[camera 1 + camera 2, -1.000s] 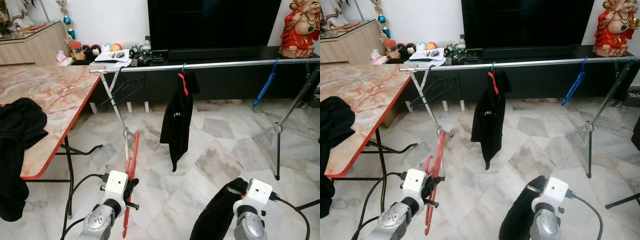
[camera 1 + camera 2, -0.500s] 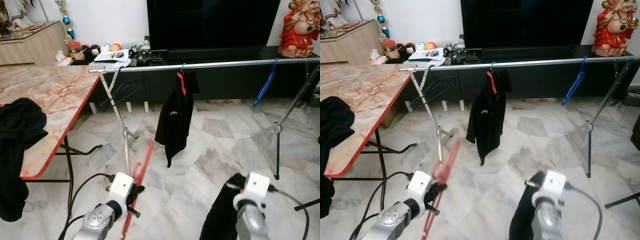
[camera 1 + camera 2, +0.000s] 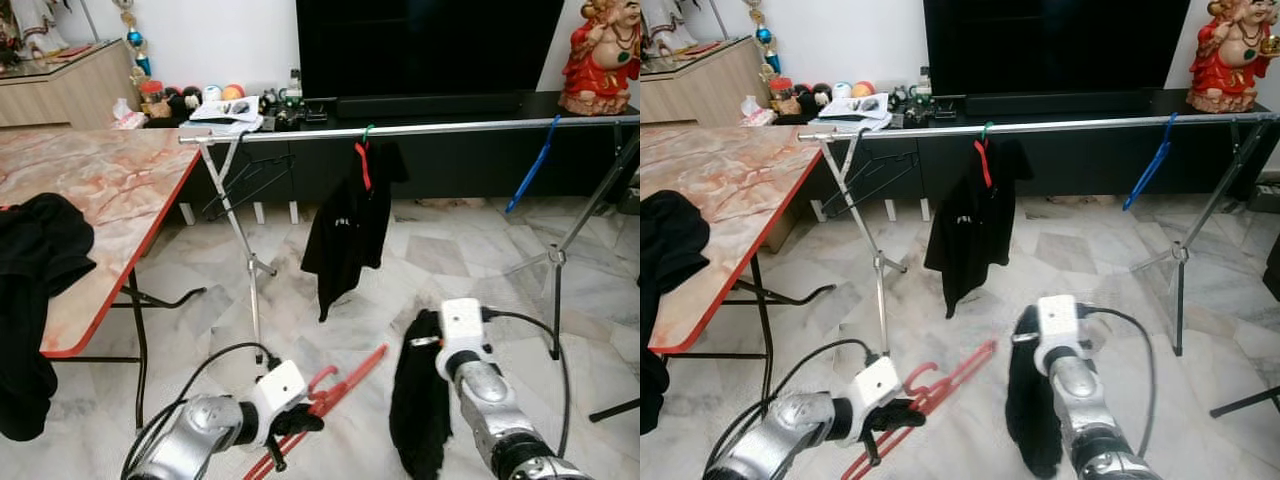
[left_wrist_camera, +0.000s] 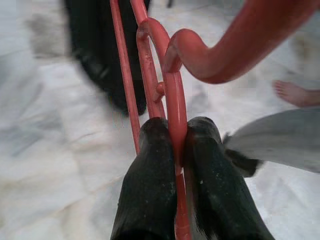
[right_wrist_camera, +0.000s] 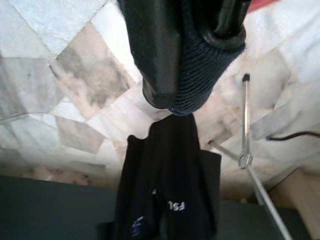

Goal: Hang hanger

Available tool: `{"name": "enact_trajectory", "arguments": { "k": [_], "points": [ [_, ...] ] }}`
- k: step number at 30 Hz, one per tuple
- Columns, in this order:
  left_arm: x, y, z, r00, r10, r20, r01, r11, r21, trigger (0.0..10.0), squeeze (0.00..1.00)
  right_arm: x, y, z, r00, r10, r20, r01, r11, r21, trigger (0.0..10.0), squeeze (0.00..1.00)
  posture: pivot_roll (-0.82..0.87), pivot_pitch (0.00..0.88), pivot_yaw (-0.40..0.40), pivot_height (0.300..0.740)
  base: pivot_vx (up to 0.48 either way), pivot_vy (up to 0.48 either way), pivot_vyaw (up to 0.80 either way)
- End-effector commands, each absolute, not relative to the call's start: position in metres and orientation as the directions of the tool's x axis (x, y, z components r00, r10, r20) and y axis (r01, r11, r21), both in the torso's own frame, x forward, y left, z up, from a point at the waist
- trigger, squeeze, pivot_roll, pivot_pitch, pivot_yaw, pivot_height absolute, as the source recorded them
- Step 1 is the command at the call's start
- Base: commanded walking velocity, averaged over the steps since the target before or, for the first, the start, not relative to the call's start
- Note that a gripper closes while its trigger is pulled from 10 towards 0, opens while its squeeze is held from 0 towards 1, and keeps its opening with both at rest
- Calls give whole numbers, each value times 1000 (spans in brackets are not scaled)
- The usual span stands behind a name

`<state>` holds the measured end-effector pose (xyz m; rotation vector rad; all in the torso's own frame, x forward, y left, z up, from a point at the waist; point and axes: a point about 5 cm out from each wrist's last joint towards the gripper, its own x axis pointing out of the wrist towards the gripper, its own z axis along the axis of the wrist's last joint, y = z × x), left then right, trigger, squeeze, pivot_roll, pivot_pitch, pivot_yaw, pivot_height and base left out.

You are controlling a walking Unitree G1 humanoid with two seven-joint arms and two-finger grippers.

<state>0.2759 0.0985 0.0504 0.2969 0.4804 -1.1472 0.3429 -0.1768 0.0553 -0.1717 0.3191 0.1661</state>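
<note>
marble floor lay below a long silver clothes rail (image 3: 420, 130). left gripper (image 4: 172, 150) pinched shut on a red plastic hanger (image 3: 335, 385); right gripper (image 5: 192, 75) clamped a dark knit garment (image 3: 420, 405). threading the garment onto the hanger likely came next.

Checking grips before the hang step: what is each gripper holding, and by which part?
The left gripper pinches the red hanger on its frame just below the hook. The right gripper clamps a dark garment at its ribbed edge.

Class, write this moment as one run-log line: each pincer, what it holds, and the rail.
left pincer: shut on red hanger | right pincer: shut on dark garment | rail: black shirt hung
</note>
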Motion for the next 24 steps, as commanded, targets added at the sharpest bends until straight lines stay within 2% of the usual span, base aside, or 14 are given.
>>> {"name": "enact_trajectory", "arguments": {
  "k": [1,3,4,6,12,15,16,20,24],
  "points": [
    [274,96,52,264,-813,-518,941,335,-47,10000,0,350,-174,65,937,155,-314,-211,965,-154,10000,0,5,0,44,740,0,0,0],
    [271,92,53,191,-827,-529,961,267,-70,10000,0,351,-176,65,932,150,-329,-216,961,-174,10000,0,3,0,41,740,0,0,0],
    [271,92,53,191,-827,-529,961,267,-70,10000,0,351,-176,65,932,150,-329,-216,961,-174,10000,0,3,0,41,740,0,0,0],
    [269,90,55,132,-833,-537,973,213,-91,10000,0,352,-177,66,932,146,-332,-215,960,-182,10000,0,0,0,40,740,0,0,0],
    [269,87,61,90,-842,-532,982,165,-96,10000,0,353,-178,68,933,142,-330,-209,962,-176,10000,0,1,0,38,740,0,0,0],
    [279,83,63,173,-842,-510,972,229,-48,10000,0,353,-177,68,933,142,-330,-205,965,-165,10000,0,0,0,38,740,0,0,0],
    [285,80,66,226,-849,-477,959,279,-44,10000,0,353,-175,67,932,143,-332,-205,966,-160,10000,0,-3,0,38,740,0,0,0],
    [292,75,71,281,-854,-438,944,329,-34,10000,0,347,-174,58,927,139,-348,-195,972,-130,10000,0,-2,0,37,740,0,0,0],
    [292,72,72,285,-859,-426,943,332,-38,10000,0,342,-174,52,924,137,-357,-187,976,-110,10000,0,-4,0,40,740,0,0,0]
  ]
}}
